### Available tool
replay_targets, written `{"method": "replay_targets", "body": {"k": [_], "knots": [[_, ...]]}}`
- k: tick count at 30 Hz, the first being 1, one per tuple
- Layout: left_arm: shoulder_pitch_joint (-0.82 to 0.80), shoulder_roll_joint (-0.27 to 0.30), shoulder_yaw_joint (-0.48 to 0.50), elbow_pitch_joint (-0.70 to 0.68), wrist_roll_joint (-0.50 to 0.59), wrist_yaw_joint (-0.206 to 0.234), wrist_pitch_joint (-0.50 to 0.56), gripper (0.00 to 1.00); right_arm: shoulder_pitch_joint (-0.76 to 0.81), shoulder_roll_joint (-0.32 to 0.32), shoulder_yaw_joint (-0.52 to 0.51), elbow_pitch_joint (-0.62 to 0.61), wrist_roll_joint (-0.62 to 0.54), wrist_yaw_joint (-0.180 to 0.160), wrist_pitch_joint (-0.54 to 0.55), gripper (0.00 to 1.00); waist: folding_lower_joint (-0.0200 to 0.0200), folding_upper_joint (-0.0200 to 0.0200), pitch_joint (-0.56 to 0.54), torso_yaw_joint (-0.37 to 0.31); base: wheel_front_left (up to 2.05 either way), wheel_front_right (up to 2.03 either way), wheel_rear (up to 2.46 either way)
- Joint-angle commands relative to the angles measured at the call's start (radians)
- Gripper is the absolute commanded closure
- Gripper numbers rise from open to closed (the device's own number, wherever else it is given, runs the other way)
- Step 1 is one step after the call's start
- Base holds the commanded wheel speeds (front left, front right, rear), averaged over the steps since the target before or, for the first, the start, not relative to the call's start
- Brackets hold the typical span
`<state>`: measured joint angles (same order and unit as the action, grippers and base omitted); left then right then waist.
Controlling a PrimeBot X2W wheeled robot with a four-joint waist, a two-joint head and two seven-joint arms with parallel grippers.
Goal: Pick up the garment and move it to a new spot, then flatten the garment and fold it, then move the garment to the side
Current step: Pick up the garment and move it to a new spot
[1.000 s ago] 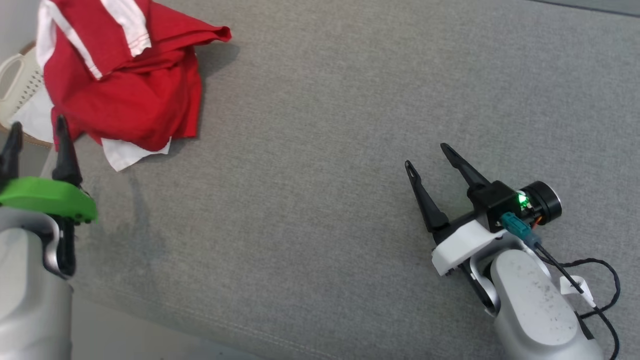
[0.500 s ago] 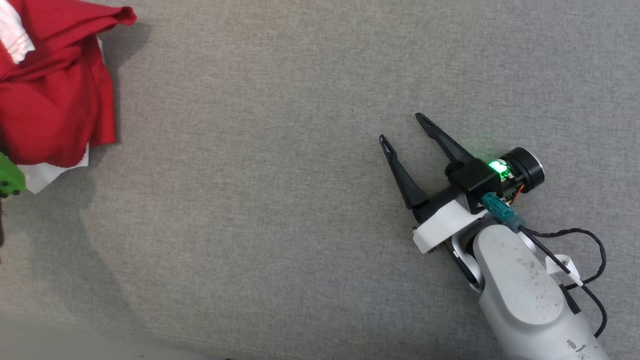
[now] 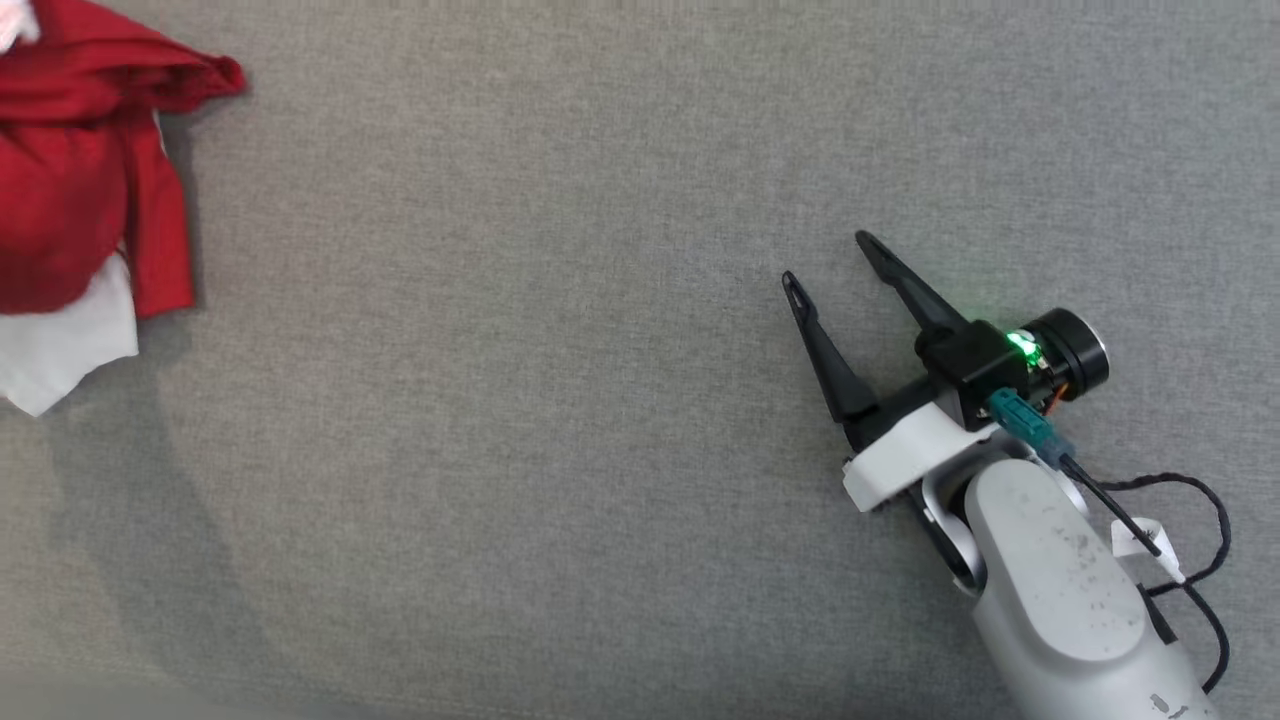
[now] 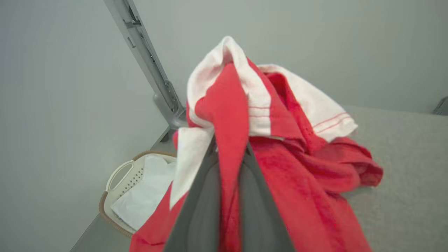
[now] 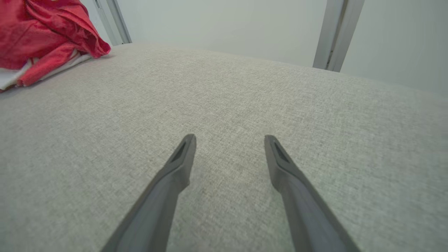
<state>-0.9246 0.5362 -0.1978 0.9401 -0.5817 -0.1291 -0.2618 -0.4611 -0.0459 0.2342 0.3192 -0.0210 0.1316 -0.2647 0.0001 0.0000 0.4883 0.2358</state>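
Observation:
The garment [image 3: 80,200] is a crumpled red shirt with white panels, lying at the far upper left edge of the grey cloth surface [image 3: 560,400] in the head view. In the left wrist view my left gripper [image 4: 231,150] is shut on a red fold of the garment [image 4: 287,164], whose bunched cloth rises above the fingers [image 4: 206,203]. My right gripper [image 3: 826,259] rests low over the surface at the right, open and holding nothing. Through the right wrist view, the right gripper [image 5: 230,137] points across bare cloth, with the garment [image 5: 42,35] far off at the upper left.
A pale laundry basket [image 4: 120,175] holding white cloth stands beyond the surface's edge, below a grey metal post [image 4: 147,63]. Another post [image 5: 336,35] rises behind the far edge. A black cable [image 3: 1190,540] trails off my right forearm.
The head camera has swung, so the garment sits further left and my left gripper has left that view. The garment has changed shape, its white hem now hanging lower. My right gripper stays open.

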Motion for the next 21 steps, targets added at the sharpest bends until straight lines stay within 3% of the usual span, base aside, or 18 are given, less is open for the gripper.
{"method": "replay_targets", "body": {"k": [1,9,15,21], "knots": [[0.013,0.001,0.024,-0.048,0.030,-0.002,-0.003,1.00,0.033,-0.009,-0.004,0.007,0.016,-0.002,0.000,0.00,-0.0001,0.0000,-0.045,-0.001,0.00,0.00,0.00],[0.074,-0.061,0.075,-0.333,0.132,-0.002,-0.004,1.00,0.101,-0.007,-0.015,-0.006,0.079,-0.002,0.000,0.00,-0.0001,0.0000,-0.167,-0.041,0.00,0.00,0.00],[0.123,-0.145,0.019,-0.500,0.109,-0.002,-0.004,1.00,0.162,-0.007,-0.023,-0.027,0.130,-0.002,0.000,0.00,-0.0001,0.0000,-0.243,-0.110,0.00,0.00,0.00],[0.170,-0.210,-0.070,-0.569,0.095,-0.002,-0.003,1.00,0.205,-0.006,-0.029,-0.041,0.149,-0.002,0.000,0.00,-0.0001,0.0000,-0.281,-0.195,0.00,0.00,0.00]]}}
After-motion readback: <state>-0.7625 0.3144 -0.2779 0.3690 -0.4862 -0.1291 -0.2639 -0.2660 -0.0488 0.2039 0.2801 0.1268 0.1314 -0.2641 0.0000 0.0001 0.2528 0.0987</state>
